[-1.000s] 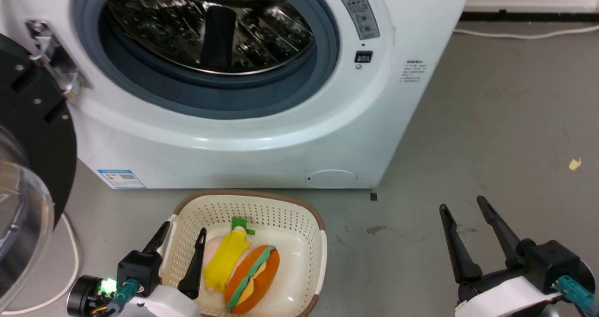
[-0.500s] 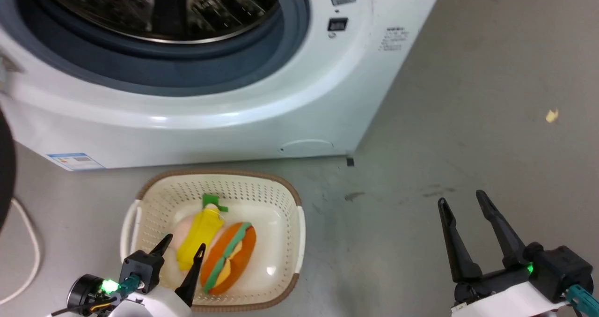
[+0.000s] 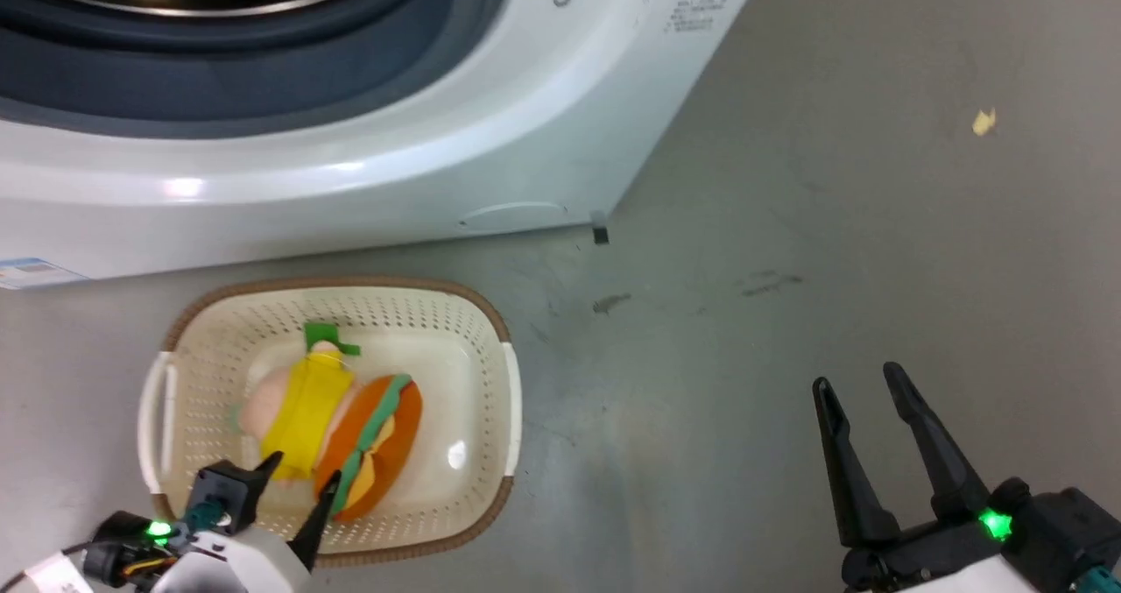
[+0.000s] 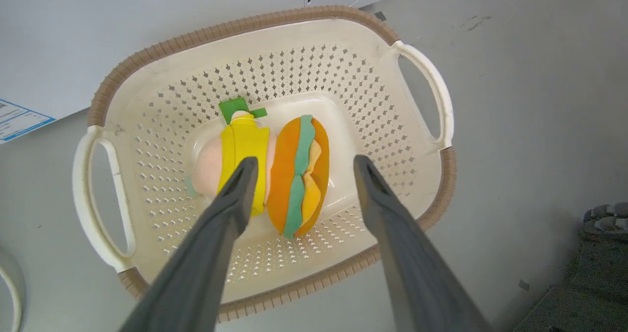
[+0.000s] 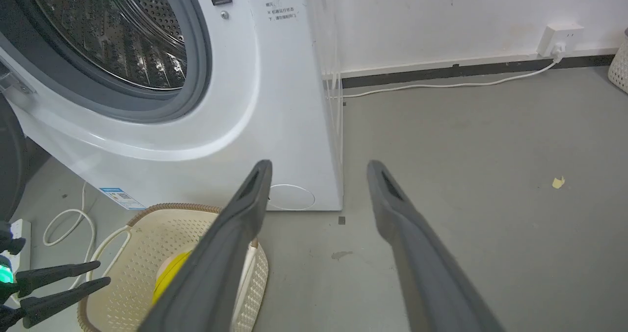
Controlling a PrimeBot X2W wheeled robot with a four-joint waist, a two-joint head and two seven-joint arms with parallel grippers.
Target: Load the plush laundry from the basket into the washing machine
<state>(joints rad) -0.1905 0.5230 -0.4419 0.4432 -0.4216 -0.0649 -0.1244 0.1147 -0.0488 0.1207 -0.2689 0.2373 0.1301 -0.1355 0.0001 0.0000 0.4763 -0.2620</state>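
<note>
The cream basket [image 3: 490, 321] [image 4: 245, 25] stands on the floor in front of the white washing machine [image 3: 350, 181] [image 5: 274, 101]. In it lie the peach-pink doll in a yellow shirt [image 3: 302, 409] [image 4: 243, 140] and, touching its right side, the orange hamburger plush [image 3: 377, 435] [image 4: 294, 170]. My left gripper [image 3: 302, 470] [image 4: 305, 160] hangs open above the basket's near side, one finger over the doll, the other past the hamburger. My right gripper [image 3: 856, 381] [image 5: 319, 165] is open and empty over bare floor to the right. The steel drum [image 5: 122, 33] stands open.
The washer's black door [image 5: 10, 160] hangs open at the left. Beside the washer's left a white cable [image 5: 64, 224] and a power strip [image 5: 14, 234] lie on the floor. A wall outlet [image 5: 559, 35] and a yellow scrap [image 3: 983, 121] sit to the right.
The head camera has tilted down, so the washer's opening slid partly out of the picture. The left gripper has come down toward the two toys.
</note>
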